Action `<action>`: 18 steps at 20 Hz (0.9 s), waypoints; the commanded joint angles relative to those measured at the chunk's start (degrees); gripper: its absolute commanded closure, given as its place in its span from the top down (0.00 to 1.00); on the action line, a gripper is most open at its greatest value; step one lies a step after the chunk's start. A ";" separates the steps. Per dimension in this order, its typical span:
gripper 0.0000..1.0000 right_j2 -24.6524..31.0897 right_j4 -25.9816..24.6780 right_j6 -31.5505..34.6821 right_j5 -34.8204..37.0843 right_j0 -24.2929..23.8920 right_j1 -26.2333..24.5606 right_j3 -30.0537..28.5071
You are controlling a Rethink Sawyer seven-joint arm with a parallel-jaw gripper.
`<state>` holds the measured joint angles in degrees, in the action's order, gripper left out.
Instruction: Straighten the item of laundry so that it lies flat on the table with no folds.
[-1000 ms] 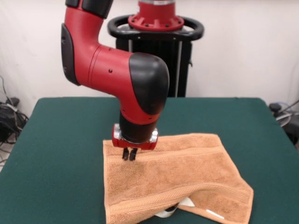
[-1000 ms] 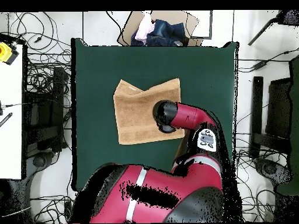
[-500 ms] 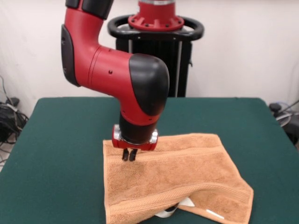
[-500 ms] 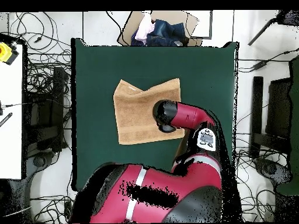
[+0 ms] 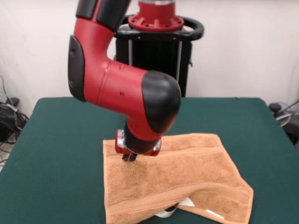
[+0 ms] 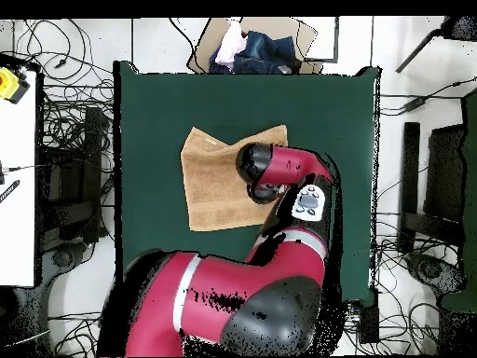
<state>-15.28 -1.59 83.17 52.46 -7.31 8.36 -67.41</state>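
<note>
The orange-tan towel (image 5: 182,170) lies on the dark green table (image 5: 56,140), towards the near side. Its near edge is turned over and bunched, with a white label (image 5: 187,202) showing under the fold, and a small white tag (image 5: 215,214) on the near right corner. My gripper (image 5: 129,157) points down at the towel's far left part, tips at the cloth, fingers close together. The cloth there is not lifted. In the overhead view the towel (image 6: 210,182) shows left of my wrist (image 6: 265,172), which hides the gripper and the towel's right part.
The black pedestal (image 5: 159,51) stands behind the table's far edge. In the overhead view an open box of clothes (image 6: 252,47) sits past the table's top edge, cables lie on the floor on both sides, and a white bench (image 6: 19,168) is at the left.
The arm's upper links have swung right in the front view, and the wrist now tilts. The gripper stays over the same spot on the towel. The towel has not moved.
</note>
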 commanded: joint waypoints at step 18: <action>0.00 -6.25 -11.45 2.98 39.41 1.55 -29.58 28.02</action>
<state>-22.55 -8.04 83.17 90.37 -4.42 -11.22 -39.43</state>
